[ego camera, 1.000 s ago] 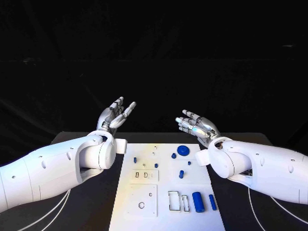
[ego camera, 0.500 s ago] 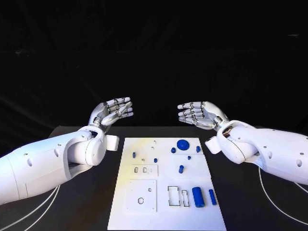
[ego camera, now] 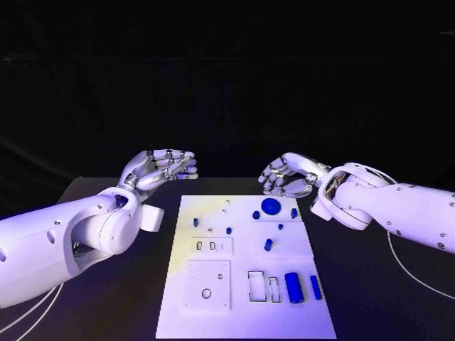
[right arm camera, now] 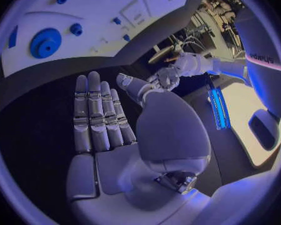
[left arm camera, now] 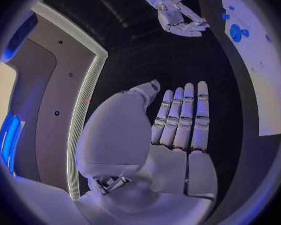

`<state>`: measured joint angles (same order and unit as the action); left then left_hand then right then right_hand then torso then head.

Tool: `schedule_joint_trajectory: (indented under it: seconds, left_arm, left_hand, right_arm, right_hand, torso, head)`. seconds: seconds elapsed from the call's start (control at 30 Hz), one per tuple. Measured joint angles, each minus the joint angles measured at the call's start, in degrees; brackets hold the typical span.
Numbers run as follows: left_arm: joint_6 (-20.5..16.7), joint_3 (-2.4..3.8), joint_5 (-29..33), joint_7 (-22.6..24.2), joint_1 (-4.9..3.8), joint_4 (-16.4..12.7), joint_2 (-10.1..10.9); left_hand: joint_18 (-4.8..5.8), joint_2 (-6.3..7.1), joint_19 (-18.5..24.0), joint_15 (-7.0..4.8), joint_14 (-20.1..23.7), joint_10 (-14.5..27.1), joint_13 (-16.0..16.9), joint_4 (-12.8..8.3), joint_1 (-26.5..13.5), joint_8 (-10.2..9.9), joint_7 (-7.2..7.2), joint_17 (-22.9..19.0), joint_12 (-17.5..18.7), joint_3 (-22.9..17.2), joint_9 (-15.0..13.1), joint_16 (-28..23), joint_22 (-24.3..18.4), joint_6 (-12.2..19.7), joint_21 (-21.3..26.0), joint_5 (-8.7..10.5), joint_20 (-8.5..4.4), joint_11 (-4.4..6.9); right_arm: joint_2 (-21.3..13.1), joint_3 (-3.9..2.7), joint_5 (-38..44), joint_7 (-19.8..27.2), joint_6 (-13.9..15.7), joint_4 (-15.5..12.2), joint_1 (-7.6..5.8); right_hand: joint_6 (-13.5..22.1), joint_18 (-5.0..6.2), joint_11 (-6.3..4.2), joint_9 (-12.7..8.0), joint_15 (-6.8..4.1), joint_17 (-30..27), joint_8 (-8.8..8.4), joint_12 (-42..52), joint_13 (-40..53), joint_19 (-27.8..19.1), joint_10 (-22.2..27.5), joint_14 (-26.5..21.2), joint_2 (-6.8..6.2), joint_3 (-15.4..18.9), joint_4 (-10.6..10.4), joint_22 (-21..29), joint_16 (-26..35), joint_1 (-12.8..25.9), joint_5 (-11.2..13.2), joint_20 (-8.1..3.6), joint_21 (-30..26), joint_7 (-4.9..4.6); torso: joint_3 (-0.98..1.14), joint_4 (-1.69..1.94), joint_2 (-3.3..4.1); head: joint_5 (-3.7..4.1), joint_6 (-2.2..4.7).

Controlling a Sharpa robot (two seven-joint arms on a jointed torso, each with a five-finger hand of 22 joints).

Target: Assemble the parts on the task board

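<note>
The white task board (ego camera: 243, 273) lies in the middle of the black table. A round blue disc (ego camera: 271, 206) sits near its far edge, with several small blue parts (ego camera: 269, 245) scattered below it. Two blue cylinders (ego camera: 293, 287) lie at the near right. My left hand (ego camera: 164, 167) hovers above the table beyond the board's far left corner, holding nothing. My right hand (ego camera: 289, 176) hangs just above the far right corner, close to the disc, also holding nothing. The left wrist view shows the left hand (left arm camera: 178, 125) flat with fingers straight; the right wrist view shows the right hand (right arm camera: 100, 115) the same, with the disc (right arm camera: 45, 42) beyond it.
Black table (ego camera: 115, 298) runs along both sides of the board. White cables (ego camera: 417, 273) lie on it at the right and near left. Rectangular recesses (ego camera: 258, 290) and a square plate (ego camera: 209, 284) mark the board's near half.
The right hand has turned from upright, palm facing the left hand, to tipped forward and lower over the board's far end. The right hand has come closer to the blue disc.
</note>
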<state>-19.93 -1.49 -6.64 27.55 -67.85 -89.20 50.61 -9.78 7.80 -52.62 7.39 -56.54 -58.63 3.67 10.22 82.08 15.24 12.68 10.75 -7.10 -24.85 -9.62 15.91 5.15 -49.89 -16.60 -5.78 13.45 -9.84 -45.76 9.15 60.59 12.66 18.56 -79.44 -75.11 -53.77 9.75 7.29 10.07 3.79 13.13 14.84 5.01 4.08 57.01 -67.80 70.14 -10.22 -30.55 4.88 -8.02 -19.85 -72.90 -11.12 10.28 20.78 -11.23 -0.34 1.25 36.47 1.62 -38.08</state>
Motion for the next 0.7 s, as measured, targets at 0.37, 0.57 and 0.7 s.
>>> schedule_joint_trajectory:
  seconds: [0.37,0.57,0.7]
  left_arm:
    - [1.6,0.09,-1.0,-1.2,-0.37,-5.2,2.8]
    - [2.0,0.09,-1.2,-1.5,-0.37,-5.9,3.0]
    - [2.1,0.09,-1.2,-1.7,-0.38,-6.0,3.2]
  left_hand:
    - [0.0,1.43,-1.8,-0.51,-2.0,-2.4,0.0,-0.2,-1.0,0.5,-0.09,0.8,1.5,-1.3,-0.3,0.3,-0.4,-1.3,-0.4,0.0,-0.45,0.41]
    - [0.01,1.43,-1.8,-0.38,-1.8,-2.4,0.0,0.0,-1.0,0.5,0.12,0.8,1.7,-1.4,-0.3,0.1,-0.5,-1.1,-0.4,0.0,-0.45,0.41]
    - [0.01,1.43,-1.8,-0.38,-1.8,-2.4,0.0,0.0,-1.0,0.5,0.12,0.8,1.7,-1.4,-0.3,0.1,-0.5,-1.1,-0.4,0.0,-0.45,0.41]
  right_arm:
    - [-0.5,-0.06,19.3,-11.7,-5.4,-4.5,-1.21]
    - [-0.4,-0.07,25.6,-14.9,-6.6,-5.5,-1.38]
    - [-0.1,-0.07,28.0,-16.1,-7.0,-5.7,-1.39]
  right_hand:
    - [-5.6,0.0,-3.61,3.4,-4.42,18.2,0.44,-1.0,3.5,11.6,-7.6,12.9,-3.47,2.9,-2.7,-6.7,-17.2,0.2,-2.0,-5.44,11.8,3.2]
    - [-5.1,0.0,-3.08,5.3,-4.32,43.6,-1.17,-1.1,3.5,15.2,-4.8,13.8,-5.02,2.0,-5.1,-14.4,-44.0,0.4,-2.0,-5.78,20.6,2.75]
    - [-4.9,-0.9,-2.51,6.2,-4.12,52.7,-1.55,-1.1,2.9,17.3,-2.3,14.0,-5.27,2.4,-5.7,-25.5,-53.1,0.1,-2.0,-5.27,29.9,2.56]
  torso:
    - [-0.44,0.74,2.86]
    - [-0.73,0.9,3.96]
    - [-0.83,0.88,4.42]
  head:
    - [0.69,0.8]
    - [1.05,0.87]
    - [1.2,0.79]
